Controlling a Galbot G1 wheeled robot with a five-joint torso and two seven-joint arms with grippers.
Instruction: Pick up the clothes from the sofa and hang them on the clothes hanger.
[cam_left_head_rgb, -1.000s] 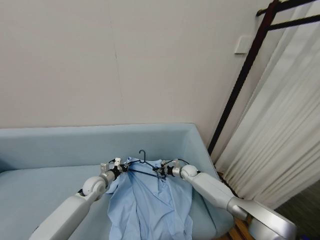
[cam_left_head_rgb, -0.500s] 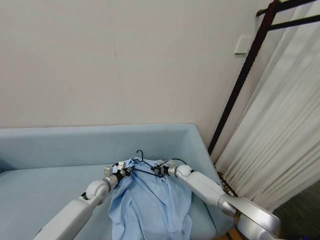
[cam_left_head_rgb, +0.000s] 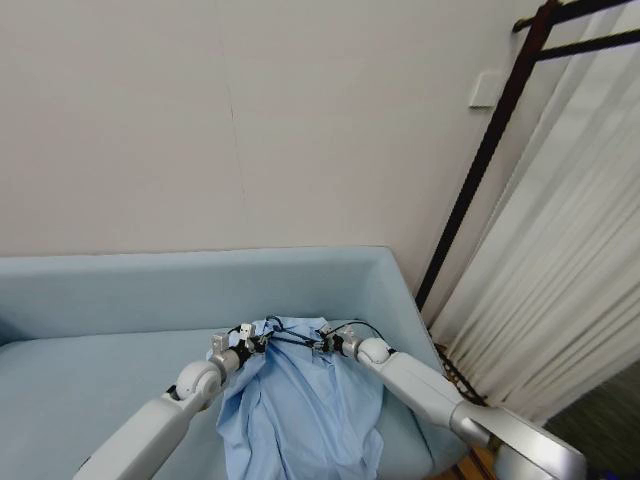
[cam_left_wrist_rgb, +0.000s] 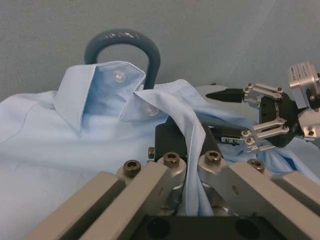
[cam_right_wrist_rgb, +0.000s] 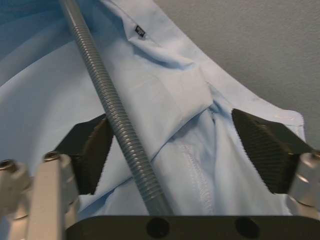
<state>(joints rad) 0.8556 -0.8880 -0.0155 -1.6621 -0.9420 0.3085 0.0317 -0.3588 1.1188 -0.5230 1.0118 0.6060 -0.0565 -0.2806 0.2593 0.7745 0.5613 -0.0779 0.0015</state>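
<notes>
We see a light blue shirt (cam_left_head_rgb: 300, 410) lying spread out, and under the shirt is a light blue sofa (cam_left_head_rgb: 100, 300). A dark hanger (cam_left_wrist_rgb: 125, 42) sits inside the shirt, and its hook pokes up right behind the shirt's collar. Our left pincer (cam_left_head_rgb: 254, 339) is at the top of the shirt, on the left side of the collar. It is closed tight on a fold of the shirt, and the cloth runs up between its fingers. Our right pincer (cam_left_head_rgb: 322, 345) is at the top of the shirt too, on the right side of the collar. It is open wide. The ribbed bar of the hanger and some of the shirt lie between its two dark pads (cam_right_wrist_rgb: 267, 150), and we cannot tell if the pads touch the shirt. A dark clothes rack (cam_left_head_rgb: 480, 160) stands well away from the shirt, up on its right side, beside a white curtain (cam_left_head_rgb: 570, 250).
</notes>
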